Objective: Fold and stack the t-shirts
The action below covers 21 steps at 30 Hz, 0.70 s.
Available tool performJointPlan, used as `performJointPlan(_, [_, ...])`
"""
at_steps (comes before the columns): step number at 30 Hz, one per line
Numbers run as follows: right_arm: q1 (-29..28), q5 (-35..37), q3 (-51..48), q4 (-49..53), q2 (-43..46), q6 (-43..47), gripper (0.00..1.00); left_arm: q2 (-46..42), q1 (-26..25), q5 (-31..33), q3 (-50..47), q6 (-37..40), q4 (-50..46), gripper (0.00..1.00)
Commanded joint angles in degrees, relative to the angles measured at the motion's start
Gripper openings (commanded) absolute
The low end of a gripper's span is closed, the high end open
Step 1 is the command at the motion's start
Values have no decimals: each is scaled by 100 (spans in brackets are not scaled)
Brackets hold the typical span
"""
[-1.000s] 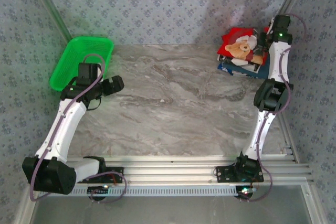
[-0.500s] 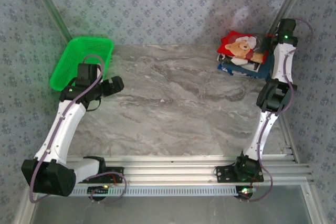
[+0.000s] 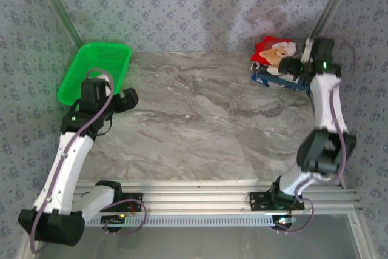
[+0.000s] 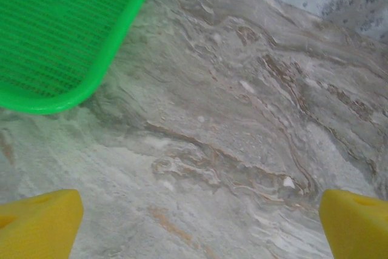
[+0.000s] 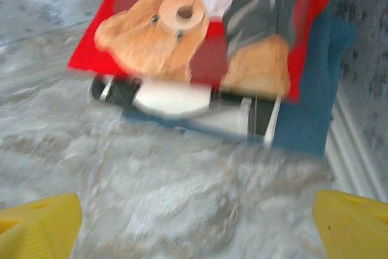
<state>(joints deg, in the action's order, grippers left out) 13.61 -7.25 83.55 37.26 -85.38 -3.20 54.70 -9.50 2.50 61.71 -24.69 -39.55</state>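
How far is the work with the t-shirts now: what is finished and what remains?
Done: the red tee lies folded on top of the white tee and the dark blue tee, in the far right corner. In hand: nothing. The right pincer is open just short of them, and the left pincer is open over the table near the green basket. Left: seemingly only to pull the arms away.

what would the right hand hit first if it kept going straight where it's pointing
Probably the near edge of the stack of t-shirts, below the red bear tee. The right hand points at it with nothing between; depth is unclear, so it may touch the table first.
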Motion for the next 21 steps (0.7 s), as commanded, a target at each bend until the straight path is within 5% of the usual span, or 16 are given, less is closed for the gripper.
performJointPlan(1, [243, -540, -2114, -1166, 1639, -199, 100, -546, 60, 923, -680, -12, 287, 100])
performJointPlan(5, [306, -274, -4333, -2001, 3301, -545, 100, -1132, 451, 1458, -1891, 157, 1172, 100])
performJointPlan(10, [215, 215, -6320, -3888, 4179, -697, 100, -1624, 921, 1411, -3759, 1159, 3862, 100])
performJointPlan(14, [143, 224, -6532, -4535, 3574, -892, 100, -1200, 1293, 1170, -4181, 1440, 4909, 100])
performJointPlan(21, [-270, 388, -7056, -7442, 2079, -449, 100, 26, 1682, 792, -4363, 1614, 6258, 100])
